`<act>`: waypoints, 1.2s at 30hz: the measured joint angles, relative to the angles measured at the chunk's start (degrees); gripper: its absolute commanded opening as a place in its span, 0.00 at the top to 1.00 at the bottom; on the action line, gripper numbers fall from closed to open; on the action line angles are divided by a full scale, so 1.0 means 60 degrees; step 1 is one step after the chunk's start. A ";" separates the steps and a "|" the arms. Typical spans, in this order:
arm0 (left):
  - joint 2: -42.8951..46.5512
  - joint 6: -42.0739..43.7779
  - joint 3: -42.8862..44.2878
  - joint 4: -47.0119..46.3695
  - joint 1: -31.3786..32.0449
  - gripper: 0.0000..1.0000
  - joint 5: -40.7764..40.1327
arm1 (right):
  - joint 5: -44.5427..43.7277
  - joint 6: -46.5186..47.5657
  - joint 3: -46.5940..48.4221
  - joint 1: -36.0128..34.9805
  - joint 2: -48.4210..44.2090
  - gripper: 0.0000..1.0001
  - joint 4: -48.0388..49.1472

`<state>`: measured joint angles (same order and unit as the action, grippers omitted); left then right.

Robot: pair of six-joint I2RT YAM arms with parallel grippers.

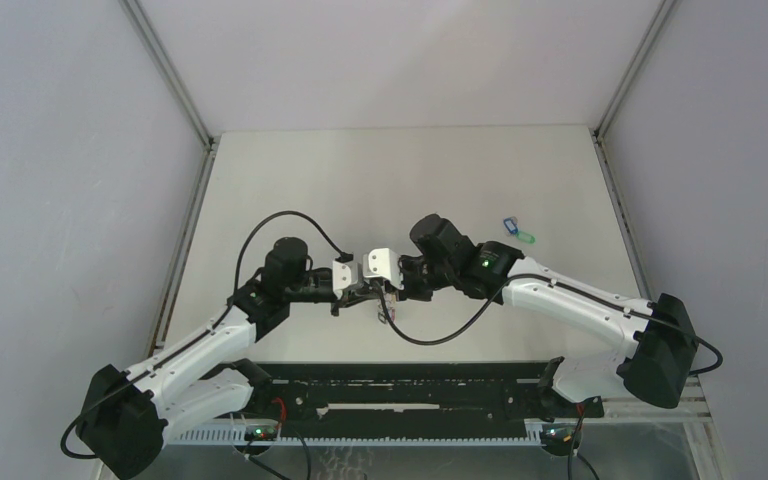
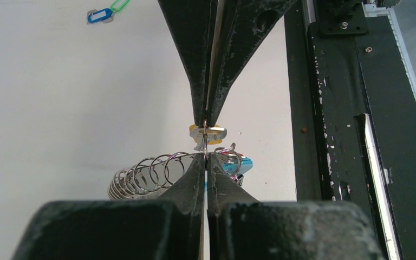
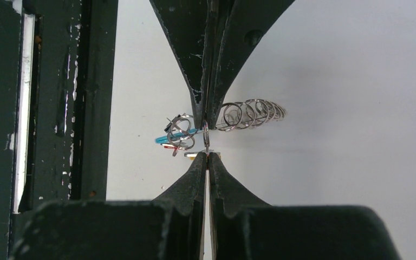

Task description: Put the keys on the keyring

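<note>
My two grippers meet tip to tip above the table's middle. My left gripper (image 2: 206,156) is shut on a wire ring of the keyring (image 2: 141,176), a coil of silvery rings with a cyan piece (image 2: 241,165) hanging to its right. My right gripper (image 3: 207,155) is shut on the yellow-orange key (image 2: 208,131), held right against the ring at the left gripper's tips. In the right wrist view the keyring (image 3: 252,114) stretches right, and its cyan piece (image 3: 168,138) and red tag (image 3: 169,146) hang left. The blue key (image 1: 509,225) and green key (image 1: 523,237) lie together on the table.
The black rail (image 1: 400,385) runs along the near table edge below both arms; it also shows in the left wrist view (image 2: 336,135). Grey walls and metal frame posts (image 1: 175,80) bound the white table. A black cable (image 1: 430,335) loops under the grippers.
</note>
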<state>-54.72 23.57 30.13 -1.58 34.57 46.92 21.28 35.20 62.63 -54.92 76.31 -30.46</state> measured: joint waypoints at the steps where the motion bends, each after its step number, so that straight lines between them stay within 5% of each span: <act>1: 0.0000 -0.0004 0.0000 -0.0015 0.0007 1.00 0.0000 | 0.0040 -0.0018 0.0000 -0.0007 0.0000 1.00 0.0044; 24: 0.0004 -0.0488 0.0000 -0.0335 0.0029 1.00 -0.0295 | -0.0066 -0.0080 0.0066 -0.0168 0.0036 1.00 0.0470; 36: -0.0073 -0.1963 0.0000 -0.0976 0.0033 1.00 -0.1115 | -0.0969 0.0488 -0.0481 -0.0379 -0.0375 1.00 0.1213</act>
<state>-55.16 11.79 30.13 -7.44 34.76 40.23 15.46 38.13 59.75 -57.19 74.06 -23.18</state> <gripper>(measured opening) 0.008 0.003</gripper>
